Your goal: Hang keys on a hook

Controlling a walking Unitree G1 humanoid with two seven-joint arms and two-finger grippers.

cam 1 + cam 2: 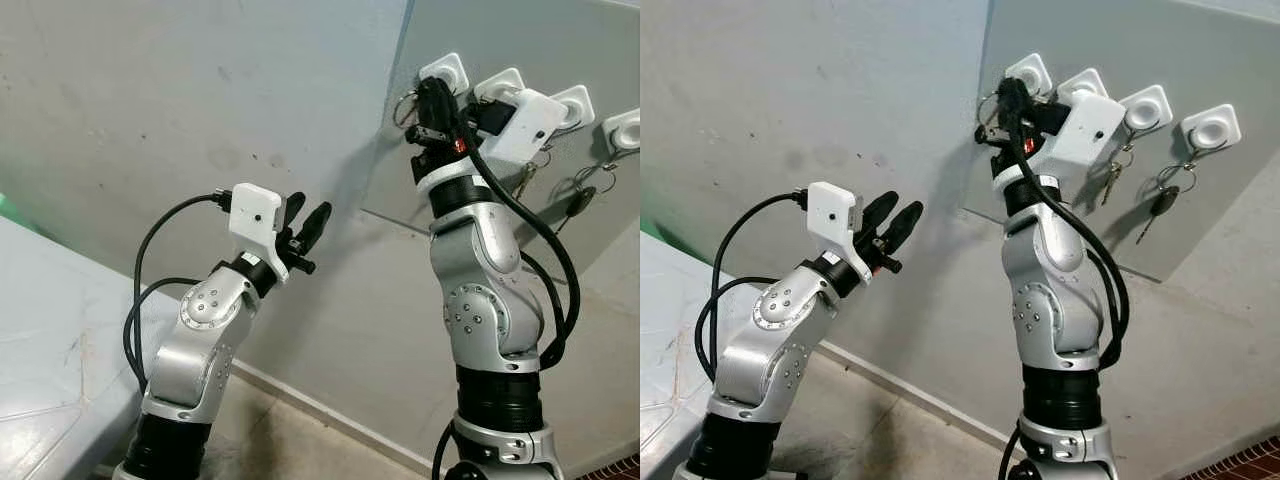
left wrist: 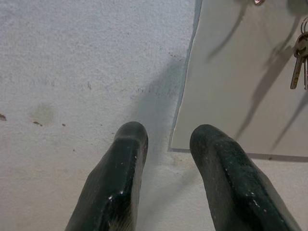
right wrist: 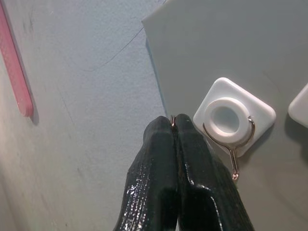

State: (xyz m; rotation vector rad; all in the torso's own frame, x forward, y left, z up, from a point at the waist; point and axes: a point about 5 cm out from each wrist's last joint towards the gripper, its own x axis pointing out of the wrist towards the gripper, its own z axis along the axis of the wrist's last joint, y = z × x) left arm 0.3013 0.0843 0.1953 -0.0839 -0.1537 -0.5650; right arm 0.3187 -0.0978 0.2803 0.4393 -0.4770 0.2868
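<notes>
Right wrist view: the right hand (image 3: 173, 126) pinches a key ring (image 3: 172, 120) (fingers pressed together) beside the hook (image 3: 230, 139).

Pale grey rough plaster wall (image 1: 180, 110), few faint darker stains. Smooth grey-green flat panel (image 1: 1160, 60) mounted on it, plain, no pattern. Four white square plastic hook bases (image 1: 1151, 108) in a row on panel, each with a round white centre. Thin copper-coloured wire hook (image 3: 234, 159) on the leftmost base. Silver-and-brass key bunch (image 2: 299, 60); separate black-headed key (image 1: 1163, 203) on a metal ring. Glossy black right pincer (image 3: 174, 126), thin copper-toned ring between the tips. Black left pincer (image 1: 306, 222), matte with light speckling. Silver arm shells, black joints and cables, white wrist camera boxes (image 1: 255, 212). Pink strip (image 3: 15, 72) on wall in right wrist view. Beige floor (image 1: 290, 440); red-brown brick-pattern patch (image 1: 1240, 462) at corner.
</notes>
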